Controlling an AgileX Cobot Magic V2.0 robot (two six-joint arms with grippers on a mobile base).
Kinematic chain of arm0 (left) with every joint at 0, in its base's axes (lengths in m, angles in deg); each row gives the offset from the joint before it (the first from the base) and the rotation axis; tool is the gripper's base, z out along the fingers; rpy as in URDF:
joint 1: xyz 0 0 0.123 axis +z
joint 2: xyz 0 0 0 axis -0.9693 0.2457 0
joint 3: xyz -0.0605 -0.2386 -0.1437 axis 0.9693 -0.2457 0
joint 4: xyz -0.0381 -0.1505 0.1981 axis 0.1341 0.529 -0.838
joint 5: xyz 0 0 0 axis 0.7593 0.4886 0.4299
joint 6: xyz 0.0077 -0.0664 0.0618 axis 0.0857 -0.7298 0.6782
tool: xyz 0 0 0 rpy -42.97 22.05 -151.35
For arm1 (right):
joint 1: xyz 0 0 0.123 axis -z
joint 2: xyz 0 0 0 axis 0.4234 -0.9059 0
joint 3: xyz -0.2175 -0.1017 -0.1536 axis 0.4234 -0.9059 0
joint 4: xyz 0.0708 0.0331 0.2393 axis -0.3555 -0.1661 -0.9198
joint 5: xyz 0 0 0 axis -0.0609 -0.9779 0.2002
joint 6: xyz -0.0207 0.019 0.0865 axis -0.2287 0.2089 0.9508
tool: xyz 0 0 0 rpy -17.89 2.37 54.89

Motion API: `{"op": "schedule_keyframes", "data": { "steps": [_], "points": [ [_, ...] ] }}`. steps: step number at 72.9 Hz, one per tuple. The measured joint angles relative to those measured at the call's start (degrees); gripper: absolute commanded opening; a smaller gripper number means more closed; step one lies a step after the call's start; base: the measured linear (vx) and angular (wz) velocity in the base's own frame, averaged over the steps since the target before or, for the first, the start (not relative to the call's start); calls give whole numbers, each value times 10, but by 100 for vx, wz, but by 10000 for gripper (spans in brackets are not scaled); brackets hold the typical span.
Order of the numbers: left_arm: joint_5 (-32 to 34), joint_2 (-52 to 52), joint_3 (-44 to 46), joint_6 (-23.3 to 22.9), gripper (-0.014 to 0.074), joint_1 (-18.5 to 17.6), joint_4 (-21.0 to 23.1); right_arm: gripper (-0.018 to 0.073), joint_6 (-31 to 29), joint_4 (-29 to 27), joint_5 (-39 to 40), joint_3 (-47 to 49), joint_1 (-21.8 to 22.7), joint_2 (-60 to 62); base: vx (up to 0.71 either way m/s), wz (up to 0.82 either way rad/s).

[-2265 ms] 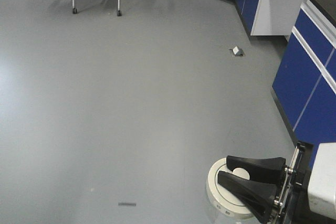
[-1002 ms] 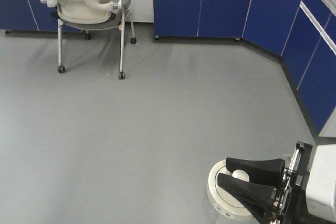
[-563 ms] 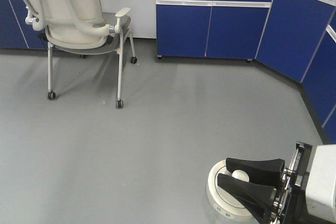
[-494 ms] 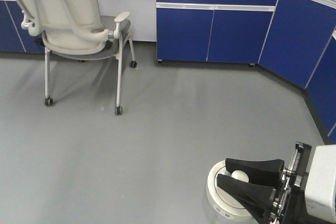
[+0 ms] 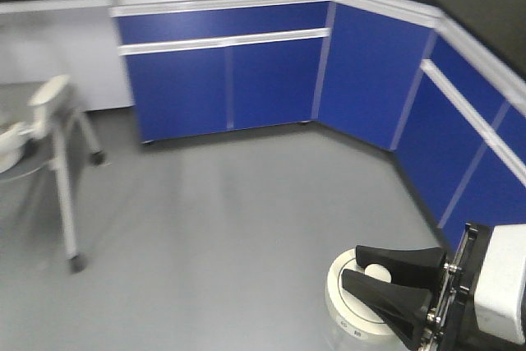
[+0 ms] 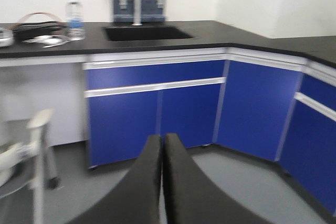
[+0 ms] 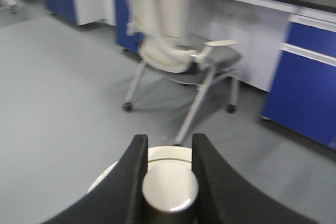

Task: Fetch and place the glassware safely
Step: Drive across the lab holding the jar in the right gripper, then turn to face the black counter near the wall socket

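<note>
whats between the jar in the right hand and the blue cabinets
Just bare grey floor, in the exterior front view: nothing stands between the jar held in the right hand and the blue cabinets.

One glass jar (image 5: 339, 293) with a cream lid is at the near right. One cream chair (image 7: 168, 30) stands at the left. The far counter has one water bottle (image 6: 75, 18), one sink (image 6: 142, 32) and one faucet (image 6: 137, 3). There are two grippers: the left gripper (image 6: 161, 182) and the right gripper (image 7: 169, 148).
</note>
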Motion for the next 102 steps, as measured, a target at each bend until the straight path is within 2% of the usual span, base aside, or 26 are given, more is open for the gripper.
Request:
{"op": "schedule_keyframes", "data": {
  "steps": [58,102],
  "points": [
    [0,0,0,0,-7,0,0,-1,0,0,-3,0,0,0,31,-91],
    [0,0,0,0,-7,0,0,-1,0,0,-3,0,0,0,19,-72]
  ]
}}
